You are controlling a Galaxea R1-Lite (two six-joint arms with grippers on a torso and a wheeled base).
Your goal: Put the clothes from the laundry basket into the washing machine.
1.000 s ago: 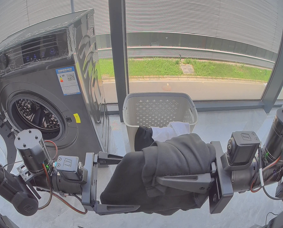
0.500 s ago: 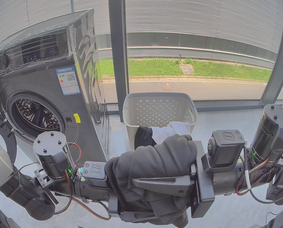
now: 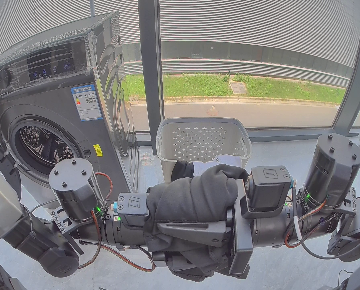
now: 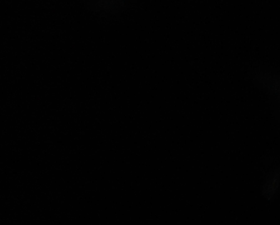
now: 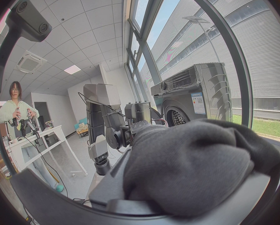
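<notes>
Closest to us, the dark garment point(image 3: 192, 198) hangs in mid-air, squeezed between the two arms. The right gripper point(image 3: 168, 242) has its jaws wide apart with the bundle lying across them, and the left gripper point(image 5: 140, 127) is buried in cloth, so we cannot tell its state. Beyond it, the laundry basket point(image 3: 164, 141) still contains a white garment point(image 3: 218, 164) and a dark piece point(image 3: 182, 170). To the left, the washing machine point(image 3: 103, 101) has its door open and its drum point(image 3: 43, 146) looks unloaded, so we judge the task barely begun.
</notes>
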